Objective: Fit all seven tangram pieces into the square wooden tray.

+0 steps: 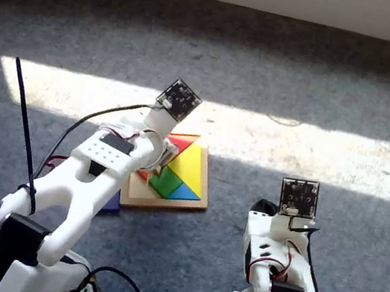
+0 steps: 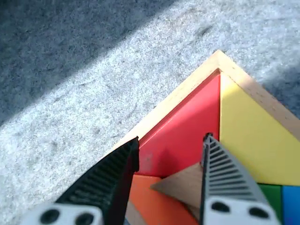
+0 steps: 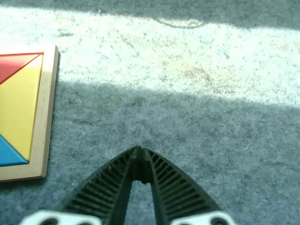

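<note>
Left claw (image 2: 171, 140) hangs open over the red piece (image 2: 192, 117) in the tray (image 2: 178, 95); lowering, it could lever that piece out of place. Right claw (image 3: 141, 152) is closed.

**Tray partly filled, one gap still bare**

The square wooden tray (image 1: 169, 206) lies flat on grey carpet (image 1: 304, 82). A red triangle (image 2: 187, 126) fills one corner, edge to edge with a large yellow triangle (image 2: 253, 140). A green piece (image 1: 165, 182) and a blue piece (image 1: 187, 192) sit against the yellow one. An orange piece (image 2: 150, 201) borders the red triangle, with bare tray floor (image 2: 180, 185) showing beside it.
</note>
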